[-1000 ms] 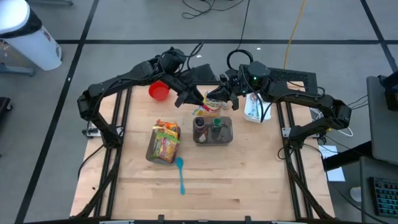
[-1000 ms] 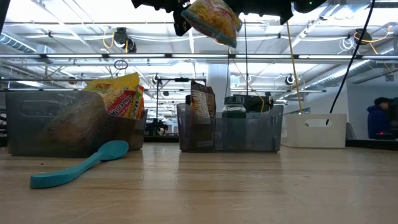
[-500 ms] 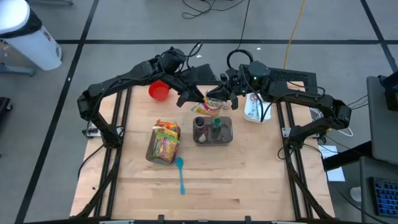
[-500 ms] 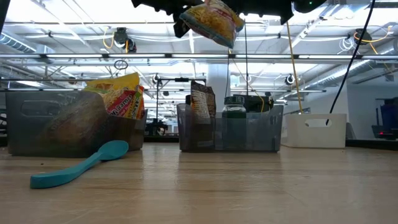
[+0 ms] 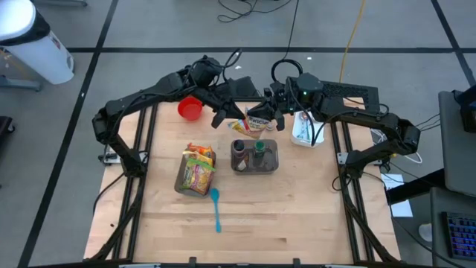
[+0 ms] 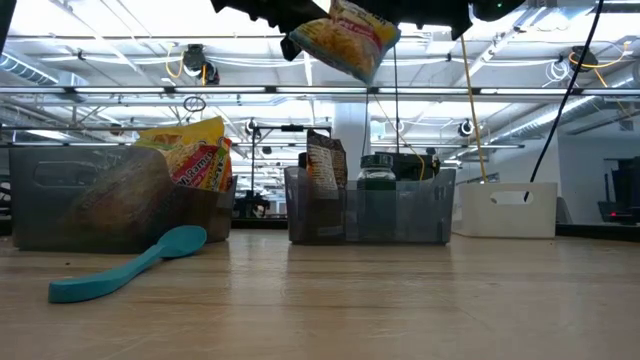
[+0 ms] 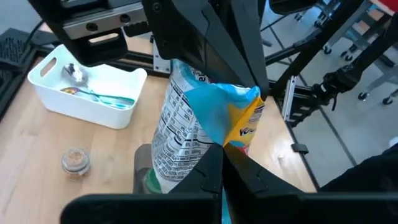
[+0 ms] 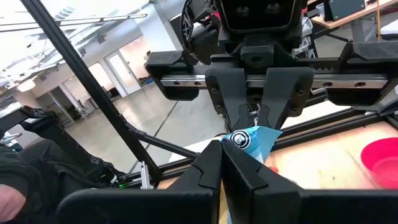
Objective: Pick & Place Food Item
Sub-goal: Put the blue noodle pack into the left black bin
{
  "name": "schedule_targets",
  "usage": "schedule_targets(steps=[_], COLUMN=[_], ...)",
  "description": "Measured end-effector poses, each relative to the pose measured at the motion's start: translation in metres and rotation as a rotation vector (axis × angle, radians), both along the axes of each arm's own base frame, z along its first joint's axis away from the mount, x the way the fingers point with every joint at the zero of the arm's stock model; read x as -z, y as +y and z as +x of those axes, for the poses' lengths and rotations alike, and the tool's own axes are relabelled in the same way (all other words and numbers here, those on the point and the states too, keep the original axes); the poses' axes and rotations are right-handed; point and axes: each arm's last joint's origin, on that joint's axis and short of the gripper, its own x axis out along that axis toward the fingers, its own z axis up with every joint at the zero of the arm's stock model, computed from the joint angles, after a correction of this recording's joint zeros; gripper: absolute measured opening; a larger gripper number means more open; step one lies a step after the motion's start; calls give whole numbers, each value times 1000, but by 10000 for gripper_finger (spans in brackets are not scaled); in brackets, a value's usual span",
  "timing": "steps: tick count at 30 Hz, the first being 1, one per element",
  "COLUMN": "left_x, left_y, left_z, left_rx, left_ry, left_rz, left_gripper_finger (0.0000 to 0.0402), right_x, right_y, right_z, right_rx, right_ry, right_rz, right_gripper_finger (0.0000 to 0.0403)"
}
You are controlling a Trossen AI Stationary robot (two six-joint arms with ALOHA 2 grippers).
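Above the back of the table, one snack packet (image 5: 254, 123) is hanging in the air between two grippers. Left gripper (image 5: 239, 123) is pinching one end of the packet with its fingers closed; right gripper (image 5: 266, 119) is pinching it close by, fingers likewise closed on it. Both grippers are facing each other across the packet.

From overhead, the packet's long axis is running roughly left to right. From the low camera, the packet (image 6: 343, 38) is tilting, its right end lower than its left, well above the bins.

Counts on the table: two clear bins. One bin (image 5: 255, 156), just below the held packet, is holding one dark packet (image 5: 239, 154) and one green-capped jar (image 5: 259, 151). The second bin (image 5: 195, 170), to its left, is holding colourful snack packets, number unclear. One teal spoon (image 5: 216, 208) is lying near that bin. One red bowl (image 5: 190, 109) is sitting by the left arm. One white tray (image 5: 303, 128) is sitting on the right side, holding utensils.
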Motion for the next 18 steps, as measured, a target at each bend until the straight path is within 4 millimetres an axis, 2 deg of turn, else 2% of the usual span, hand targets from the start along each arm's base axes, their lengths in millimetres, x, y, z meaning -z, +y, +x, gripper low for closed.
schedule_targets(steps=[4, 7, 18], left_x=[0, 0, 3], left_y=[2, 4, 11], left_z=[-1, -2, -9], left_rx=[0, -6, -17], left_ry=[-6, -7, 40], left_rz=[13, 16, -23], left_gripper_finger=[4, 4, 2], right_x=[0, -1, -3], right_y=[0, 0, -5], right_z=[0, 0, -1], right_rx=[0, 0, 86], right_ry=[-2, -3, -20], right_rz=[-7, 3, 28], right_gripper_finger=[4, 22, 152])
